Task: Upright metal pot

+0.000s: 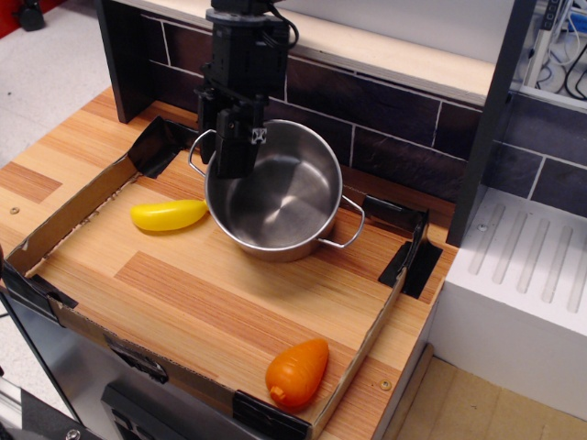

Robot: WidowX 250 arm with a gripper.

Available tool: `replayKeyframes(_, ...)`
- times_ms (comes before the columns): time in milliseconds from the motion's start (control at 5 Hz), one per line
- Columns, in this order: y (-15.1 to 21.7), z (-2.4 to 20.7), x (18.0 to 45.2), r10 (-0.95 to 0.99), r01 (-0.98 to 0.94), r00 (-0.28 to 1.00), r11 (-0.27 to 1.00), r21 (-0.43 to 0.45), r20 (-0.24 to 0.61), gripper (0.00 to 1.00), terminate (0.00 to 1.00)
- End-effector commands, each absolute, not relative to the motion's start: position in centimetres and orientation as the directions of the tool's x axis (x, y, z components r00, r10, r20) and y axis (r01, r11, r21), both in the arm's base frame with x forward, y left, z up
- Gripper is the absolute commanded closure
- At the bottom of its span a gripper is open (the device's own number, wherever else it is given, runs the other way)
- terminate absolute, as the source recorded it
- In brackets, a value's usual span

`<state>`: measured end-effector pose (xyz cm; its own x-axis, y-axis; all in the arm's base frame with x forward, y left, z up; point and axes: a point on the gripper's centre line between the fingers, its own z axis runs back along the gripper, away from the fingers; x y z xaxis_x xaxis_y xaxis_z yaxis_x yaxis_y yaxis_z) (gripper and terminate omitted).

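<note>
Lining the wooden counter (pixel 193 293), dark tiles (pixel 385 119) back it.

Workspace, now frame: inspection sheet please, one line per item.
Surface: wooden board with a low cardboard rim taped at the corners.
Job's things: pot tilted toward the camera, mouth up, inside empty; whether its base sits on the board cannot be told.
Clutter: yellow toy lying just left of the pot; orange toy lying at the near rim, apart from the pot.
Grippers: gripper at the pot's left rim by a wire handle, shut on the rim.
Cables: some at top right behind the post.
Surroundings: dark tiled backsplash behind; white ribbed tray to the right.
</note>
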<state>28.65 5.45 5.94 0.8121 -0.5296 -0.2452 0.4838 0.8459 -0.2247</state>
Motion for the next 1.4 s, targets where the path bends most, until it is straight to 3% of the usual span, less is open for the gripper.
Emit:
replayKeyframes(0, 5.2, 7.7, 28.2, -0.585, 0.564, 0.794, 0.81, -0.16, -0.164, 1.0, 0.0)
replayKeyframes(200, 5.0, 6.8, 28.1, -0.589, 0.553, 0.791, 0.803, -0.222, -0.164, 0.0, 0.0)
replayKeyframes(1000, 5.0, 5.3, 28.4, -0.669, 0.669, 0.742, 0.743, -0.015, -0.051, 0.0, 0.0)
replayKeyframes(1200, 5.0, 5.6, 28.1, -0.681, 0.681, 0.732, 0.733, -0.014, -0.035, 0.0, 0.0)
